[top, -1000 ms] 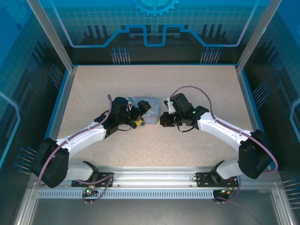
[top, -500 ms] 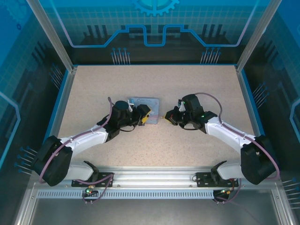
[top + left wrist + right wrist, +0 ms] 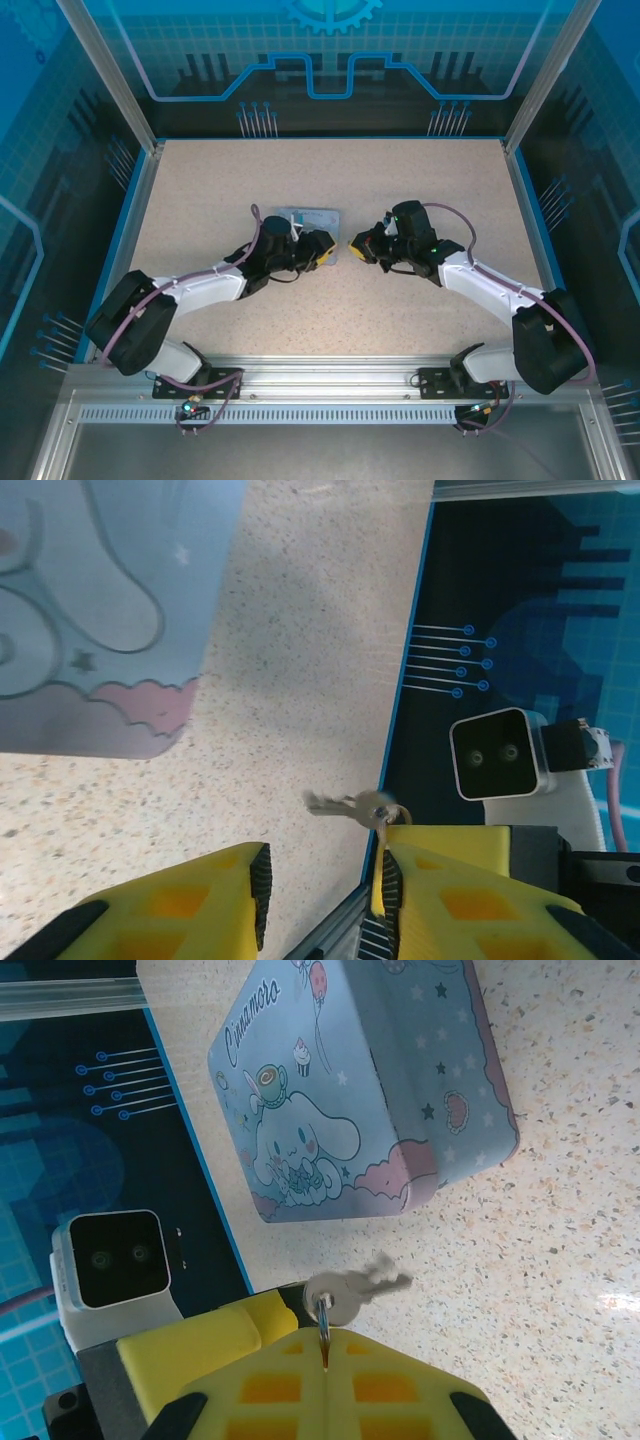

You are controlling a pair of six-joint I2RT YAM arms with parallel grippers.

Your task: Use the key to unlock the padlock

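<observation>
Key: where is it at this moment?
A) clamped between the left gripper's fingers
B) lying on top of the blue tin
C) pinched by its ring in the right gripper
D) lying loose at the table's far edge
C: in the right wrist view the key hangs by its ring from the shut yellow fingers of the right gripper, close to the blue tin but not touching it.

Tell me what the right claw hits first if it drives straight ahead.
Probably the blue tin: it lies directly beyond the right claw and the key it pinches, with bare table between; depth is uncertain.
</observation>
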